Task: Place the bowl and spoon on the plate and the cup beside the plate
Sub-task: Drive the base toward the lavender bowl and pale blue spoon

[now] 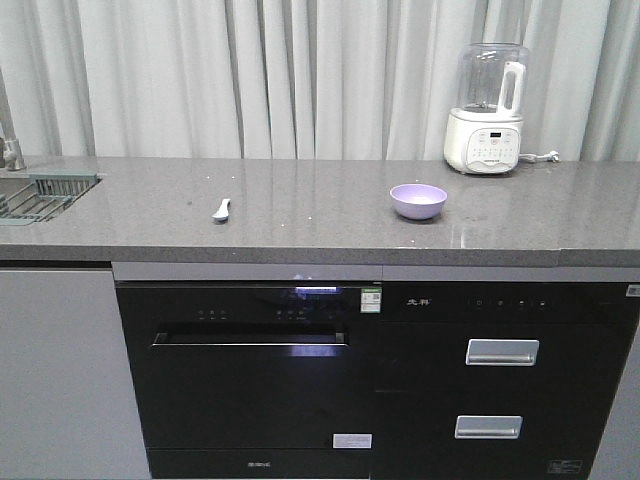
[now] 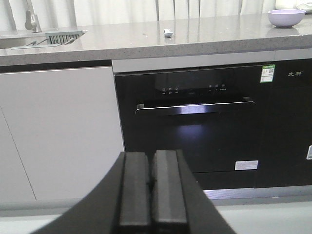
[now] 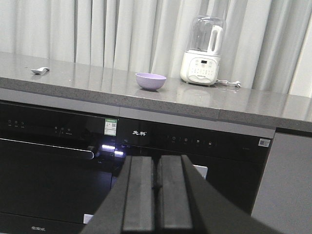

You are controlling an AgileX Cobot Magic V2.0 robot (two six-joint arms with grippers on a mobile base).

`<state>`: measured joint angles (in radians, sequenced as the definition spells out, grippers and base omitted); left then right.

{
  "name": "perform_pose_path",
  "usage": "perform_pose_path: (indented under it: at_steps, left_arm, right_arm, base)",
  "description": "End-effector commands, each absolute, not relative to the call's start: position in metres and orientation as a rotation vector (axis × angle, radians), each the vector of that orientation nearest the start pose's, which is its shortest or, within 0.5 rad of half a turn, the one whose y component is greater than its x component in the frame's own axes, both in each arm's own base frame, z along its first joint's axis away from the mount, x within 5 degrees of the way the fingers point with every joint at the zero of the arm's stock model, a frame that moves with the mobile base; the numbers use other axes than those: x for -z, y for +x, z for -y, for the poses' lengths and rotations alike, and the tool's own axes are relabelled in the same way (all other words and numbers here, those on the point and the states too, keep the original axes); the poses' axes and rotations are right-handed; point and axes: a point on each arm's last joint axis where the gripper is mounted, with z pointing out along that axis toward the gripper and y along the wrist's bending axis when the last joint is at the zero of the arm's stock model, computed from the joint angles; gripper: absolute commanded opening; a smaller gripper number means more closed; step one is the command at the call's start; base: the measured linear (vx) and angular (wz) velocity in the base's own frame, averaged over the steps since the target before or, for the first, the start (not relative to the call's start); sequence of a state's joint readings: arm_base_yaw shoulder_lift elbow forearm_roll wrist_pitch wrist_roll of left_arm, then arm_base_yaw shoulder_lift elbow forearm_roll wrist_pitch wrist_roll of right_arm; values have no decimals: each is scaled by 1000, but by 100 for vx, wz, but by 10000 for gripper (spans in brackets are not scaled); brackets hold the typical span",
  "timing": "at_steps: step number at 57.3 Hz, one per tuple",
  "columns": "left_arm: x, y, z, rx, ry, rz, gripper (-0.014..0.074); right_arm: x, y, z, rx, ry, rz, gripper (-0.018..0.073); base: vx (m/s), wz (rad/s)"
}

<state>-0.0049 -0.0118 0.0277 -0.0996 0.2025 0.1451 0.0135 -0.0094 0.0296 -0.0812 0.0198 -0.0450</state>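
Note:
The lavender bowl (image 1: 418,200) sits upright on the grey counter, right of centre; it also shows in the left wrist view as bowl (image 2: 286,17) and in the right wrist view as bowl (image 3: 150,80). The pale spoon (image 1: 222,209) lies on the counter left of centre, seen too as spoon (image 2: 168,33) and spoon (image 3: 40,70). The plate and the cup are out of view. My left gripper (image 2: 151,155) and right gripper (image 3: 156,159) are both shut on nothing, held in front of the cabinets, above the height of the counter.
A white blender (image 1: 486,108) stands at the counter's back right, its cord trailing right. A sink with a green drain rack (image 1: 45,192) is at the far left. Below are a black dishwasher (image 1: 248,375) and black drawers (image 1: 500,385).

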Motion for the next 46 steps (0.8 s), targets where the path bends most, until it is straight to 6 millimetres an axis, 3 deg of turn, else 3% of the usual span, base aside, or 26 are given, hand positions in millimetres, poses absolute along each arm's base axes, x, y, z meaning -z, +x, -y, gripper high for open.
perform_pose_path:
  at_steps: [1, 46]
  left_arm:
    - [-185, 57, 2, -8, 46, -1634, -6]
    - [-185, 57, 2, -8, 46, -1634, -6]
  right_arm:
    - [-205, 55, -1, 98, -104, -1429, -9]
    - [-205, 55, -1, 98, -104, -1429, -9]
  base:
    - [4, -3]
    - [14, -2]
